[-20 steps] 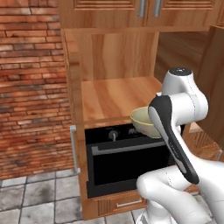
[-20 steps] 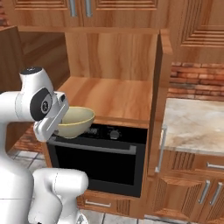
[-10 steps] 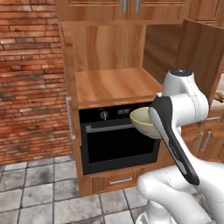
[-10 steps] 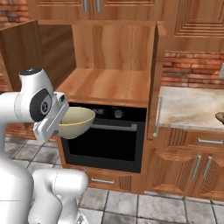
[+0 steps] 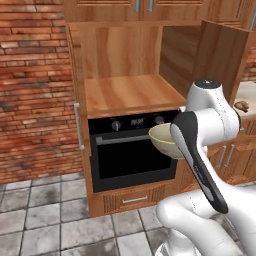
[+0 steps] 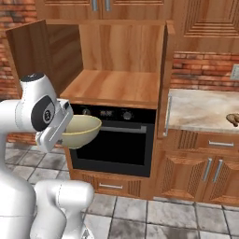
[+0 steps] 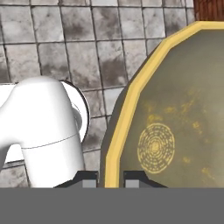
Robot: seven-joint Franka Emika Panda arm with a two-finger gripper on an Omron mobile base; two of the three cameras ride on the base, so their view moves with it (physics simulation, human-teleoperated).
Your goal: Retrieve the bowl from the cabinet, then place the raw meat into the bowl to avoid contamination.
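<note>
Left base view: the bowl is carried in front of the black built-in oven, level with its control panel, its far side hidden behind the arm. The raw meat lies on the desk, well apart from the gripper on its far right. An open cabinet door stands between the two.

Right base view: the bowl is held out sideways from the wrist, opening upward, which would keep it ready to receive the meat. The raw meat rests on the marble desk, far to the right of the gripper, beyond the oven. By judgement, the retrieval is done and the carry toward the desk remains.

Hand view: the gripper is clenched on the bowl's yellowish rim, one fingertip on each side of the wall. The bowl's empty interior lies to one side of the gripper, the tiled floor beyond it.
</note>
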